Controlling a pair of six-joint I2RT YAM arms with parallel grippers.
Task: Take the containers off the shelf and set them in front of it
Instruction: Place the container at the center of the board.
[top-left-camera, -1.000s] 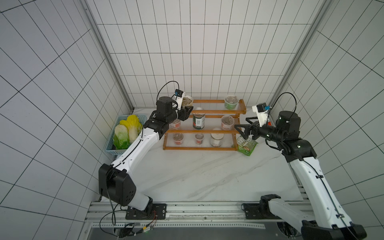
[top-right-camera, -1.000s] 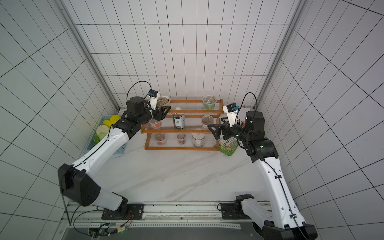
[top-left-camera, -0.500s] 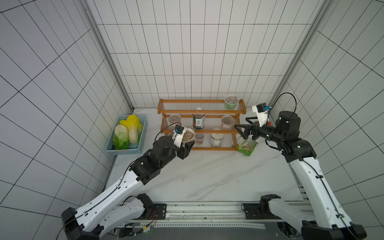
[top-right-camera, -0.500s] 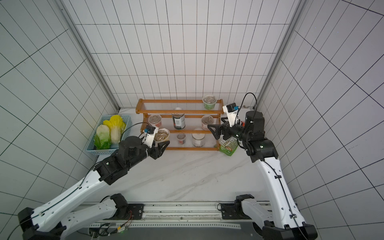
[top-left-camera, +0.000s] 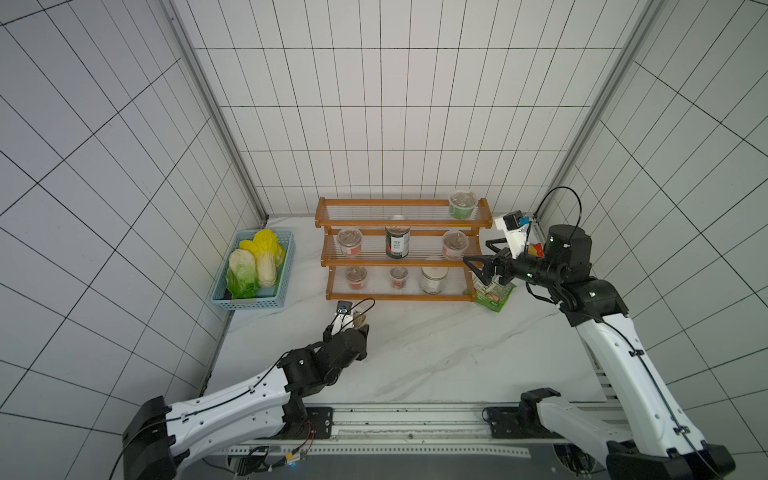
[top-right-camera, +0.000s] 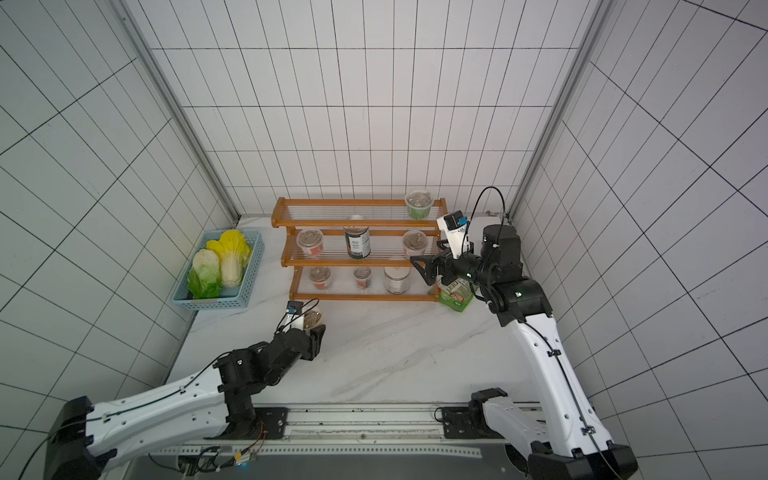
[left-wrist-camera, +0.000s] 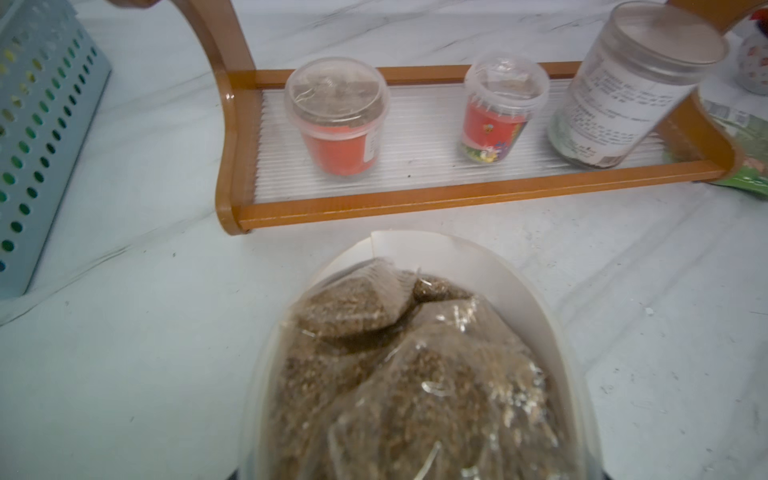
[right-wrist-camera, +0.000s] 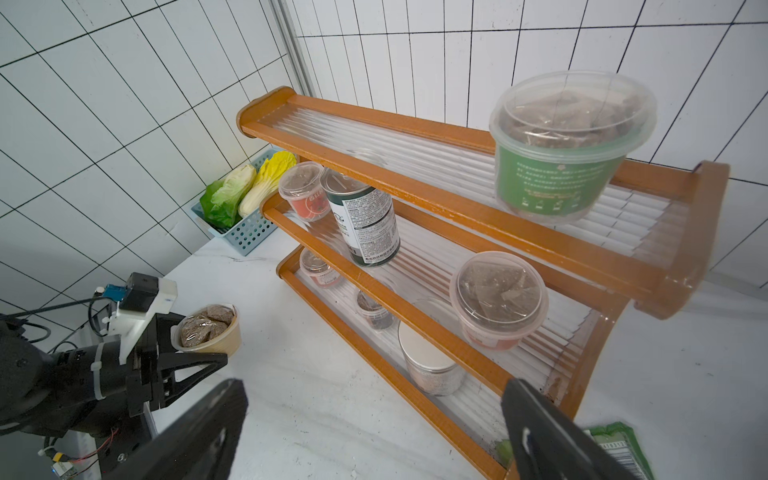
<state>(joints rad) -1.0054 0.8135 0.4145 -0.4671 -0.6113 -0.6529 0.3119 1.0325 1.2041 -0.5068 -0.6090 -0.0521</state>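
In both top views we are seeing the left gripper (top-left-camera: 360, 325) holding a cup (top-left-camera: 360, 318) in front of the shelf (top-left-camera: 399, 296), the grip half hidden. The right wrist view is showing its fingers (right-wrist-camera: 195, 365) clasping the cup, and the right gripper (right-wrist-camera: 374, 390) standing wide apart beside the middle tier.

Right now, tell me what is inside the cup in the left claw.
Clear sachets of brown granules fill the cup; whatever lies beneath them is covered.

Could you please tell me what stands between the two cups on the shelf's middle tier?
The dark green tin can stands upright between them on the shelf, apart from both, as both top views show.
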